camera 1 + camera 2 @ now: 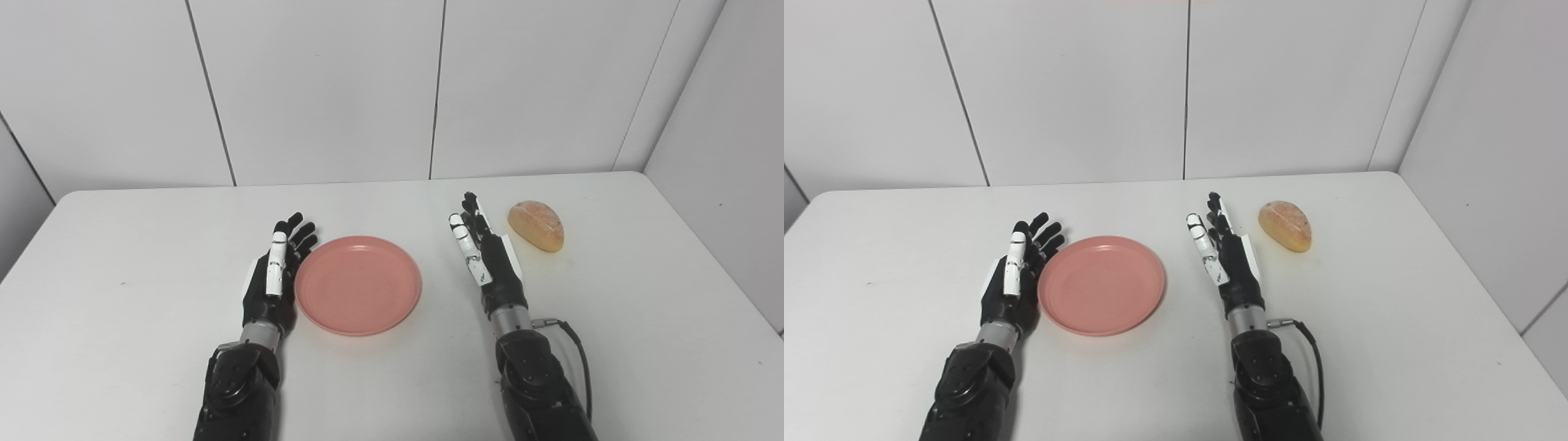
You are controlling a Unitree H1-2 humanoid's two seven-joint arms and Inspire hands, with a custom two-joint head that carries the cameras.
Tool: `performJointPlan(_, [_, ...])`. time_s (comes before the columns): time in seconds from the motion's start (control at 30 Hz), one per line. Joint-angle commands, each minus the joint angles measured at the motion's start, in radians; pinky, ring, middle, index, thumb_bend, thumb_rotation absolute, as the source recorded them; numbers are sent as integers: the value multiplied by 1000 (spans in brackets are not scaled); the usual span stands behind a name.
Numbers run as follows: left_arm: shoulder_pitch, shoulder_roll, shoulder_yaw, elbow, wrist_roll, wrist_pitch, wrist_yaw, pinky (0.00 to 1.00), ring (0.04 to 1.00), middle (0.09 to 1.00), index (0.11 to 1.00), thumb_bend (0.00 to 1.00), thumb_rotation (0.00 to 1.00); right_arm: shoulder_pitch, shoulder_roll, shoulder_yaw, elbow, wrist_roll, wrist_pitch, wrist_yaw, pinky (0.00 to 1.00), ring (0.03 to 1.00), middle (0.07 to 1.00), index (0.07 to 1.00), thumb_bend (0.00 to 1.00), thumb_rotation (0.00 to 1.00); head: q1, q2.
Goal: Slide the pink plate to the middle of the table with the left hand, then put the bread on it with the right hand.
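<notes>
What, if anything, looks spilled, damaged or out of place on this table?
Nothing stands out. The pink plate lies flat and empty beside the open left hand; the bread sits whole on the table, beyond the open right hand.

We are finding no text, label, brand, number or sign that we can read anywhere in either view.
</notes>
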Motion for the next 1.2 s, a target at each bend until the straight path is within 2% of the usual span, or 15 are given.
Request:
performJointPlan(0.0, [13, -8, -16, 11, 11, -3, -10, 992, 911, 891, 892, 473, 1000, -62, -23, -1, -15, -64, -75, -54, 930, 953, 956, 937, 641, 854, -2, -2])
performJointPlan(0.07, [14, -3, -22, 12, 14, -13, -13, 992, 923, 906, 905, 464, 1000, -69, -37, 1, -11, -102, -84, -82, 927, 956, 960, 944, 624, 835, -2, -3])
performJointPlan(0.17, [10, 1, -25, 28, 19, -42, -10, 976, 927, 914, 913, 450, 1000, -85, -72, -3, -4, -161, -85, -125, 917, 948, 955, 931, 651, 767, 2, -3])
performJointPlan(0.23, [6, 2, -26, 38, 19, -55, -12, 975, 928, 916, 916, 451, 1000, -94, -100, -6, 0, -170, -87, -122, 911, 943, 953, 930, 642, 725, 2, -6])
performJointPlan(0.43, [8, 6, -32, 40, 35, -73, -11, 983, 943, 930, 930, 443, 1000, -121, -161, -25, 12, -182, -75, -134, 869, 923, 940, 927, 620, 683, 1, -10])
performJointPlan(0.63, [13, 12, -36, 45, 36, -96, -22, 1000, 991, 968, 959, 429, 1000, -141, -205, -44, 38, -249, 17, -171, 813, 905, 932, 914, 687, 605, -18, -16])
performJointPlan(0.7, [13, 12, -35, 42, 34, -90, -21, 1000, 996, 977, 964, 426, 1000, -147, -224, -35, 49, -300, 56, -182, 790, 893, 924, 908, 697, 587, -20, -20])
performJointPlan(0.83, [16, 12, -32, 35, 32, -81, -18, 1000, 1000, 990, 972, 428, 1000, -165, -251, -24, 107, -366, 89, -215, 743, 858, 905, 894, 732, 534, -17, -23])
performJointPlan(1.0, [21, 20, -32, 16, 28, -80, -25, 1000, 1000, 997, 983, 433, 1000, -184, -274, -3, 166, -422, 152, -227, 797, 883, 913, 906, 793, 485, -19, -22])
performJointPlan(1.17, [17, 27, -33, 17, 35, -87, -21, 1000, 1000, 986, 972, 450, 1000, -196, -288, 18, 225, -429, 193, -207, 769, 860, 882, 895, 822, 371, -21, -21])
